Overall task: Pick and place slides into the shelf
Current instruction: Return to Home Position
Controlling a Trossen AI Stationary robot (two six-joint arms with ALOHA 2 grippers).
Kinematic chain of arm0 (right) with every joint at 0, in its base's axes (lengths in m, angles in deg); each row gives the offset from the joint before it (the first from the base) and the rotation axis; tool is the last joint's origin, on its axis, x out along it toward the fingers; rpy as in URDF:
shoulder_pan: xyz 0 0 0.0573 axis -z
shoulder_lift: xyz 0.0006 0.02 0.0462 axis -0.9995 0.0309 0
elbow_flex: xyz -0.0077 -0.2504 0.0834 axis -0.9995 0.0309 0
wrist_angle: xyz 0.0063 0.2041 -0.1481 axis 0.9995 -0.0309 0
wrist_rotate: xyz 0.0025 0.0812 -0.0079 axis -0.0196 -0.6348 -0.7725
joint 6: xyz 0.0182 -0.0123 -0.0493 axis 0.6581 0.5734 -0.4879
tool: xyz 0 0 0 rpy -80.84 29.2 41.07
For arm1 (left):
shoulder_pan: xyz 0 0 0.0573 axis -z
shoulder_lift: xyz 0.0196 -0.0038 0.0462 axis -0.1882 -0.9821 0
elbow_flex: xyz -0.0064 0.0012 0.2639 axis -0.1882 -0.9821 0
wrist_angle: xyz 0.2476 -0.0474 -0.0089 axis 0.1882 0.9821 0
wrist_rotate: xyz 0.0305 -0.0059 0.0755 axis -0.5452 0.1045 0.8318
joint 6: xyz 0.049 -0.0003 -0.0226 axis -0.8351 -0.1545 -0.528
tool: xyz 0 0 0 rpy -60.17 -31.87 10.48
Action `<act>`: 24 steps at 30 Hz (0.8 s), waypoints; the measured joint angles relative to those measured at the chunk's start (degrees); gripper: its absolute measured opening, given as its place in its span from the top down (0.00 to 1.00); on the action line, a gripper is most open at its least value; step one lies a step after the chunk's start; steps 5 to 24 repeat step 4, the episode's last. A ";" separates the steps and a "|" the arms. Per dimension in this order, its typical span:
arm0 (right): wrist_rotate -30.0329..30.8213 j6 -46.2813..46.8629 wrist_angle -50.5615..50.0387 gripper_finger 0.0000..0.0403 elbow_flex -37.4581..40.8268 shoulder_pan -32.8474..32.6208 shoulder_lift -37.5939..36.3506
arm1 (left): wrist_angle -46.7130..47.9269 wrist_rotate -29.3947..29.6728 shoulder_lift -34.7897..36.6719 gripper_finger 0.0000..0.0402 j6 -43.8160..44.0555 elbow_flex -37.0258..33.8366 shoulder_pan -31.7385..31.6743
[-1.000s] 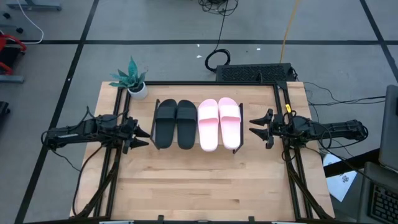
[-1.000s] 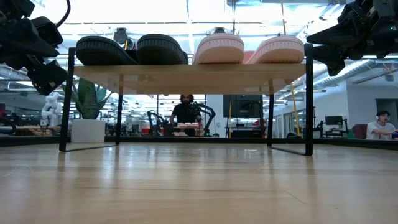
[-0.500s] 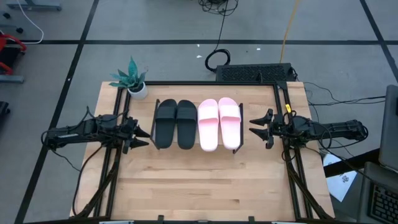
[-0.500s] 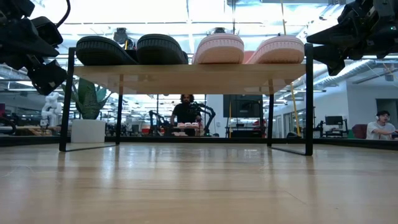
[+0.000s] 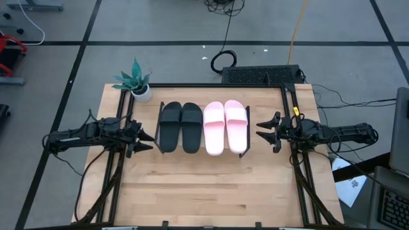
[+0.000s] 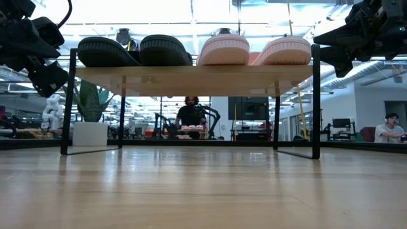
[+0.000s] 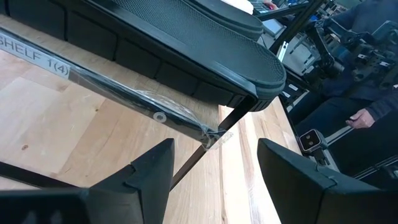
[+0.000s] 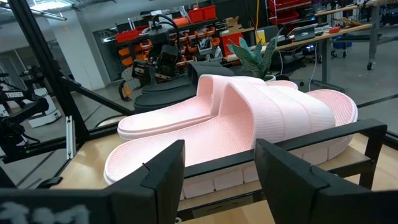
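Nothing differs from 1 second ago: my left gripper [image 5: 151,141] and right gripper [image 5: 259,130] show no shift, nor do the 4 slides [image 5: 215,128] on the shelf [image 6: 191,72].

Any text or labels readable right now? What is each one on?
"SHELF 1(4)": white label on the shelf frame rail, left wrist view.
White marks on the right gripper body: too blurred to read.
Print on the paper beside the table: too small to read.
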 joint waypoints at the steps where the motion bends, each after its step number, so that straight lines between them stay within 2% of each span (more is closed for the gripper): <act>1: 0.00 0.01 0.00 0.55 -0.01 0.00 -0.01 | 0.00 0.00 0.00 0.43 0.02 0.00 -0.01; 24: 0.00 0.02 0.00 0.55 0.00 0.00 0.00 | 0.00 0.00 0.01 0.43 -0.21 0.00 -0.01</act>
